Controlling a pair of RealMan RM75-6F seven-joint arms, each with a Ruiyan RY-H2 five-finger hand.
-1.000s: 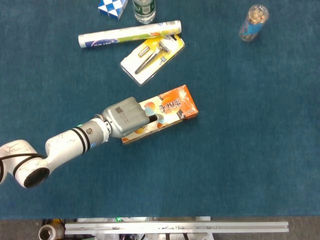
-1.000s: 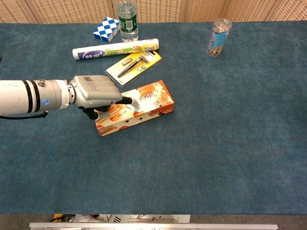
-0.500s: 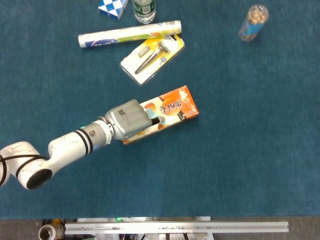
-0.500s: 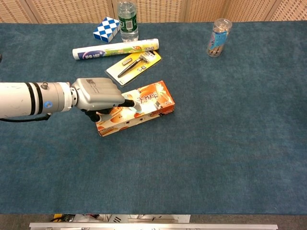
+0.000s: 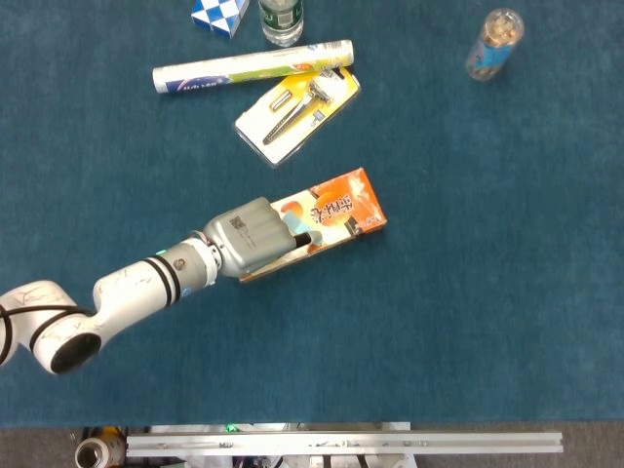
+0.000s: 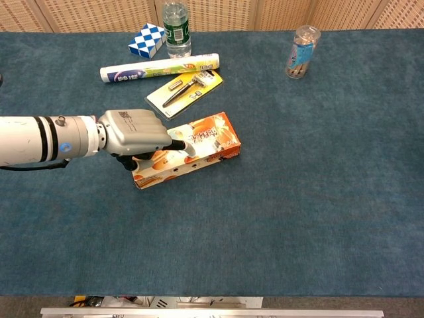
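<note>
Since a second ago the left hand (image 6: 136, 134) has slid a little further along the orange snack box (image 6: 211, 138), whose far end has swung slightly; nothing else has shifted. Nearest the robot, that hand lies over the box's near-left end with one finger (image 6: 177, 145) reaching along the top face and the other resting on the left end, so it rests on the box without gripping it. Seen from the head camera, the left hand (image 5: 252, 237) covers the box's (image 5: 341, 206) eight o'clock end, while the free end points toward two o'clock. The box rests on the blue cloth table (image 6: 298, 199), left of centre. Farther off, at about twelve o'clock from the hand, lies a yellow blister card with a razor (image 6: 185, 89); just beyond it a long white wrapped roll (image 6: 159, 67) lies crosswise. Behind the roll stand a blue-and-white cube puzzle (image 6: 147, 40) and a clear bottle with a green label (image 6: 176, 25). Well apart, at the far right, stands a clear jar (image 6: 301, 52). No right hand shows in either view.
</note>
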